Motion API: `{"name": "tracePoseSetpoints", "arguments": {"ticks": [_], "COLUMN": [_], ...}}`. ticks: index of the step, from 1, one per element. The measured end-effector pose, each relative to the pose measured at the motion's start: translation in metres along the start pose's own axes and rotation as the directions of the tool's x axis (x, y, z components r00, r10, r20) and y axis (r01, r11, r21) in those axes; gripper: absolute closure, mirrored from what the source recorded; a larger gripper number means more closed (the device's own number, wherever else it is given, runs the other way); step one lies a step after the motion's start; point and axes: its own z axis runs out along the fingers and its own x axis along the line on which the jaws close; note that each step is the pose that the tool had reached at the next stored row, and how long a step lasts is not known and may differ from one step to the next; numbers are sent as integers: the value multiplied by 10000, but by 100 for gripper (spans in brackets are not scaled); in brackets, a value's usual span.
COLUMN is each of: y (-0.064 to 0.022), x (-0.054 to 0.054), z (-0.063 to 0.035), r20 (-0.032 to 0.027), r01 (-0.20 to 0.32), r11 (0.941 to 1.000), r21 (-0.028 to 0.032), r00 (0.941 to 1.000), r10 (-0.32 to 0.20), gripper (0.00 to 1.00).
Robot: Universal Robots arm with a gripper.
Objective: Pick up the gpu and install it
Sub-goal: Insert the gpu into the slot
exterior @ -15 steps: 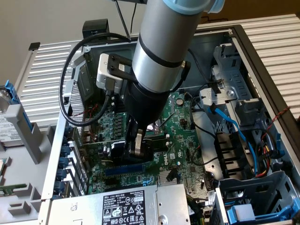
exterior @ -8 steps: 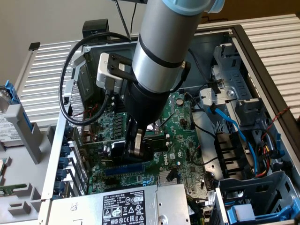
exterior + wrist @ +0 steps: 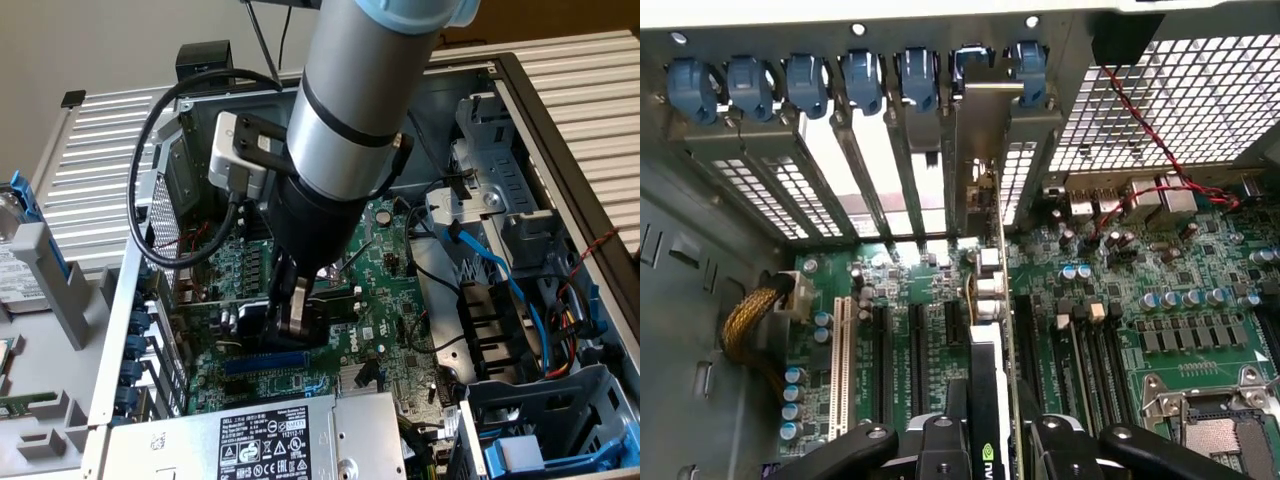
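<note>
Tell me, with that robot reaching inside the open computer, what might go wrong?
The gripper holds the gpu on edge over the motherboard. If the card is off the slot line, pushing down could stress it. Its metal bracket sits tight among the rear slot covers and might catch. The arm's looping black cable might snag the case.

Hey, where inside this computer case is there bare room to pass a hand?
The open gap beside the white slot, toward the yellow cable bundle. It is crowded where the pincer grips the gpu upright over the motherboard, and around the blue cables.
</note>
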Motion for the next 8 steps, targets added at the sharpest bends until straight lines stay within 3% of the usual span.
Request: {"name": "tracePoseSetpoints", "arguments": {"ticks": [8], "y": [-27], "x": [3], "z": [-79], "r20": [-6], "r01": [-3], "r11": [10000], "r21": [-81], "r00": [10000], "r10": [3], "gripper": [71]}}
